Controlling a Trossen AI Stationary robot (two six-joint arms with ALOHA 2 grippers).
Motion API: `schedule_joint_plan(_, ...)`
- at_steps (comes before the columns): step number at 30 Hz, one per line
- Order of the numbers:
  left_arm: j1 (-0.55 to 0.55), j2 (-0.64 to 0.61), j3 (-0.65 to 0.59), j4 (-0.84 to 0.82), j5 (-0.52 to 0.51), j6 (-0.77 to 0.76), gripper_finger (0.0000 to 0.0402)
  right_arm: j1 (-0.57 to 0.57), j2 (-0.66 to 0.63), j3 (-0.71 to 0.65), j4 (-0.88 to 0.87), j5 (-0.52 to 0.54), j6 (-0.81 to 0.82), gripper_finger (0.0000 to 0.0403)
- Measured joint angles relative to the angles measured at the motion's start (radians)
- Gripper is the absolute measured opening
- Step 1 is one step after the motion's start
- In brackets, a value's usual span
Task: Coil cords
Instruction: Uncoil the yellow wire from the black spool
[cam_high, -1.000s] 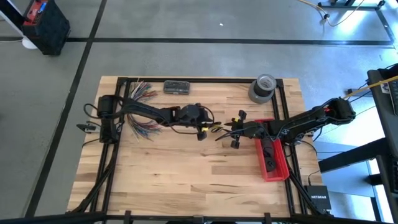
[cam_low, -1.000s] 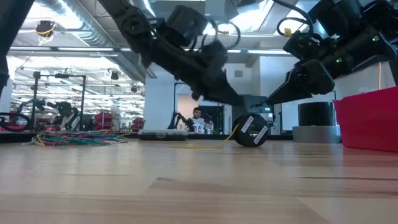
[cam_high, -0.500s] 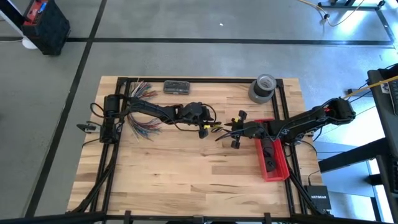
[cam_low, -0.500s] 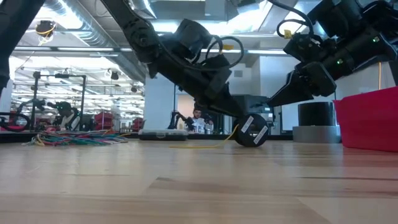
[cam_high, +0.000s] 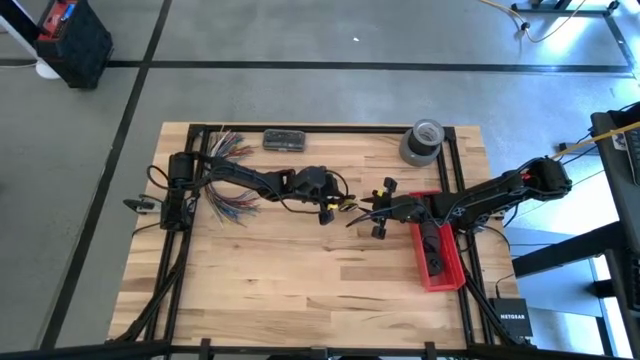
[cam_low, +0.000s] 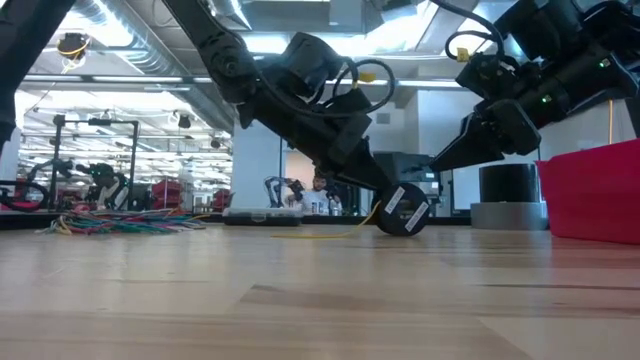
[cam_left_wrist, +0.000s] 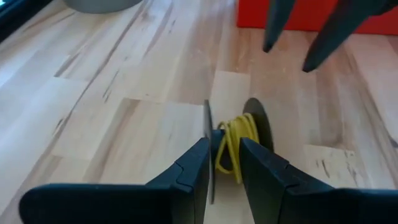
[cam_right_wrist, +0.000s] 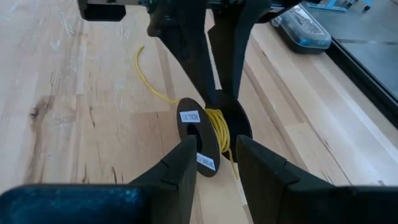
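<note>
My left gripper, nearly closed, is close by the black spool's thin disc; limp yellow cord, just beyond, likely slips unless gripped at the windings.

left end effector slightly lower, nearer spool

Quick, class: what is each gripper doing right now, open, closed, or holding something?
Left gripper: part open, holding nothing, close by the spool of yellow cord.
Right gripper: open, holding nothing, close by the spool.
</note>
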Motion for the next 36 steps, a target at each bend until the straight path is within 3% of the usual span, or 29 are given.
schedule_joint_plan(4, 0.001, 0.000, 0.000, 0.000, 0.002, 0.021, 0.0073, 0.000, 0.000, 0.000, 0.000, 0.000, 0.000, 0.0117)
schedule_joint_plan(9, 0.005, 0.000, 0.000, -0.020, 0.031, 0.023, 0.0012, 0.000, 0.000, 0.000, 0.000, 0.000, 0.000, 0.0117)
schedule_joint_plan(16, 0.007, -0.022, 0.000, -0.080, -0.065, 0.025, 0.0003, 0.000, 0.000, 0.000, 0.000, 0.000, 0.000, 0.0117)
schedule_joint_plan(23, -0.053, -0.202, 0.000, -0.086, -0.312, 0.106, 0.0001, 0.000, -0.007, 0.006, 0.033, 0.017, -0.026, 0.0117)
schedule_joint_plan(29, -0.168, -0.374, 0.001, -0.109, -0.586, 0.195, 0.0001, 0.001, 0.001, 0.105, 0.047, -0.012, -0.025, 0.0133)
schedule_joint_plan(36, -0.286, -0.391, 0.000, -0.152, -0.827, 0.276, 0.0000, 0.000, 0.148, 0.215, 0.193, 0.019, -0.115, 0.0175)
